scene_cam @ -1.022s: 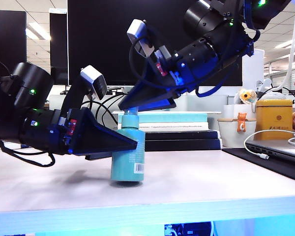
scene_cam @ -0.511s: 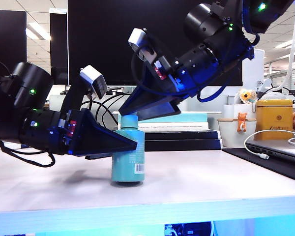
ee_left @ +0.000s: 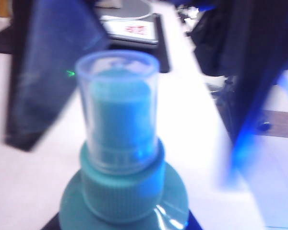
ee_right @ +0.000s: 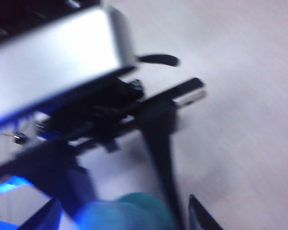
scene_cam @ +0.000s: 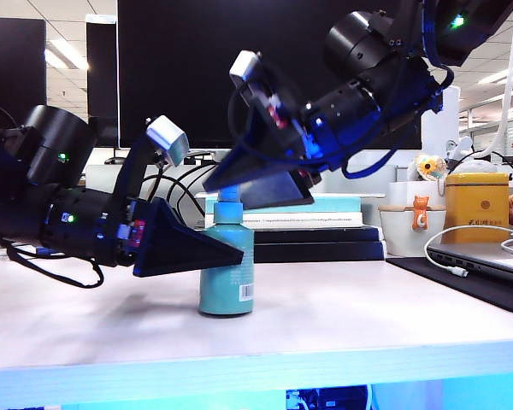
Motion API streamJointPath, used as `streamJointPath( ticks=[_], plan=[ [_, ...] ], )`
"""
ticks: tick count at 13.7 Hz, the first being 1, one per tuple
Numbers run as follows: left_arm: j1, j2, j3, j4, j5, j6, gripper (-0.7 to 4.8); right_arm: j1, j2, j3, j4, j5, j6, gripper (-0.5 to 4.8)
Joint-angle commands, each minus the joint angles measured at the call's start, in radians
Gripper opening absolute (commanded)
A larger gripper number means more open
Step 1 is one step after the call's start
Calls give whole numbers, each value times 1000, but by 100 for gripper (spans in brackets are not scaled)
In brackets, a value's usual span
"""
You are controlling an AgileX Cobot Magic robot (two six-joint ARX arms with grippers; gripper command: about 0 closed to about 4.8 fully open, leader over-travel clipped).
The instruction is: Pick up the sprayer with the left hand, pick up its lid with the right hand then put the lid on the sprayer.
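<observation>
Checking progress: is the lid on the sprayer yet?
On. The left wrist view shows the clear lid seated over the sprayer nozzle.

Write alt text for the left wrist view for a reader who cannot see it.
A close, slightly blurred look at the teal sprayer, with the clear lid seated over its nozzle. The white table lies behind it, with dark shapes at both sides, probably the other arm.

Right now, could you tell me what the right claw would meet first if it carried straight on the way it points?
Probably the clear plastic lid atop the small teal sprayer: the right claw points down-left just above it. Depth is unclear, so it might slide past toward the left claw.
</observation>
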Motion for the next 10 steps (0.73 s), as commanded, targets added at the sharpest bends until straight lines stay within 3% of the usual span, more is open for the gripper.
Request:
streamJointPath(
  ticks=[1,4,5,7,10],
  plan=[
    [0,8,0,-25,-69,9,174,2,-3,1,37,-43,47,338],
    [2,33,-1,-29,-71,9,167,2,-4,1,42,34,24,339],
    [4,33,-3,-23,-63,9,119,2,-5,1,51,76,16,386],
    [32,33,-3,-24,-64,8,119,-12,-8,1,58,69,24,479],
    [82,33,-3,-26,-65,8,121,-32,-9,1,58,38,31,479]
  ],
)
